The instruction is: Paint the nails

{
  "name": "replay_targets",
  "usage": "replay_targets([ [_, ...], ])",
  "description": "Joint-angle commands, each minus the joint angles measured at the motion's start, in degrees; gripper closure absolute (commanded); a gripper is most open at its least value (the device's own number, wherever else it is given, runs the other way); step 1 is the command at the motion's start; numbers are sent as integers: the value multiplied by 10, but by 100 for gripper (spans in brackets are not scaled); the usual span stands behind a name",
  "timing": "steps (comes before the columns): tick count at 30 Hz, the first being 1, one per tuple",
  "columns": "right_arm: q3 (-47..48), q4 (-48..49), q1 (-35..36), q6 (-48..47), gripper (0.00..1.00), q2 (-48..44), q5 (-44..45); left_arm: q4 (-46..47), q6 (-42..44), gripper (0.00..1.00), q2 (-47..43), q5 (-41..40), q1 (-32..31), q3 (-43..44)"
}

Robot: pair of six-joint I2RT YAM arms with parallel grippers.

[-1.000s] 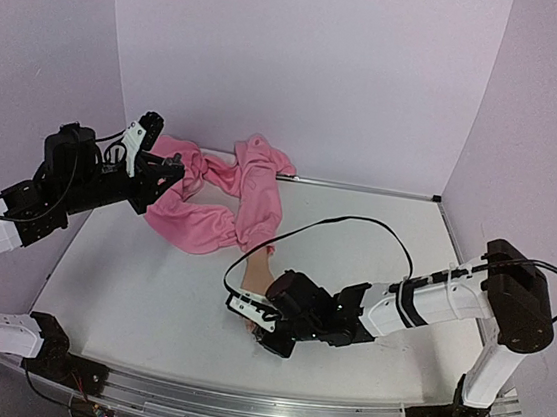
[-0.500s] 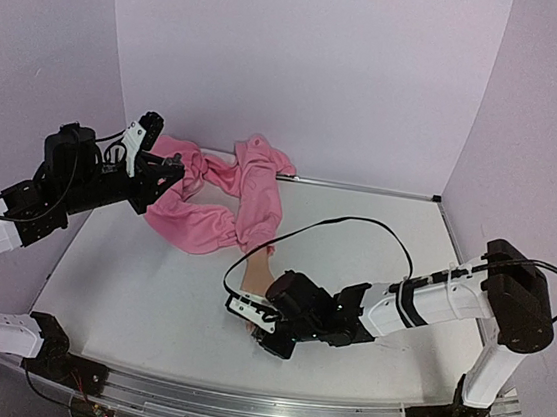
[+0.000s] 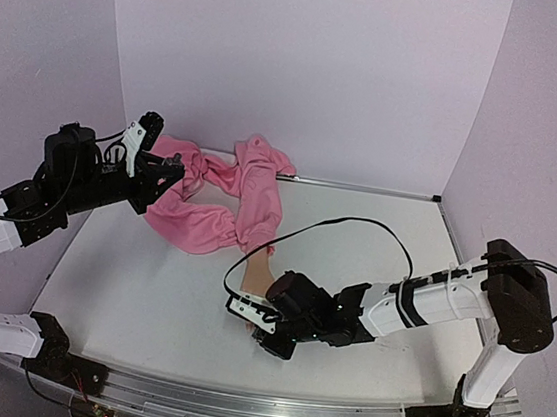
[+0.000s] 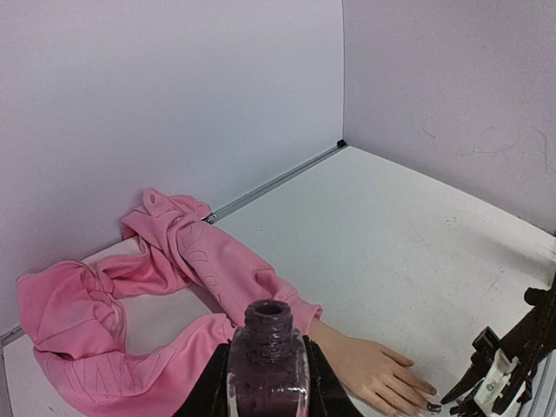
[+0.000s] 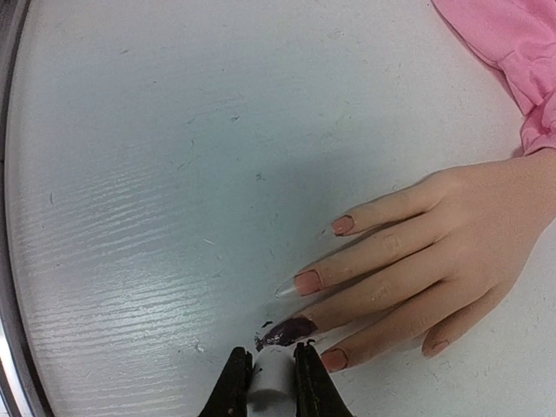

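Observation:
A pale mannequin hand (image 5: 452, 252) in a pink sleeve (image 3: 244, 205) lies palm down on the white table. Its nails show in the right wrist view: one painted dark purple (image 5: 289, 329), the others skin-toned, such as the one beside it (image 5: 307, 281). My right gripper (image 5: 269, 369) is shut on the white brush cap (image 5: 273, 375), its tip at the dark nail. In the top view the right gripper (image 3: 267, 330) covers the fingertips. My left gripper (image 4: 265, 387) is shut on an open purple polish bottle (image 4: 267, 356), held upright above the table at far left (image 3: 167, 171).
The pink garment (image 4: 130, 295) is bunched along the back wall. A black cable (image 3: 357, 223) loops over the table behind the right arm. The table's metal front rail (image 3: 236, 405) runs near the hand. Walls close in on three sides.

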Motion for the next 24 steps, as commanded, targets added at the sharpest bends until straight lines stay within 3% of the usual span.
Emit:
replay_targets([
  [1,-5,-18,5,7,100,-14,-10,29,0,100,-10,3,1,5],
  [24,-9,-26,8,7,100,-20,-3,29,0,100,-13,3,1,4],
])
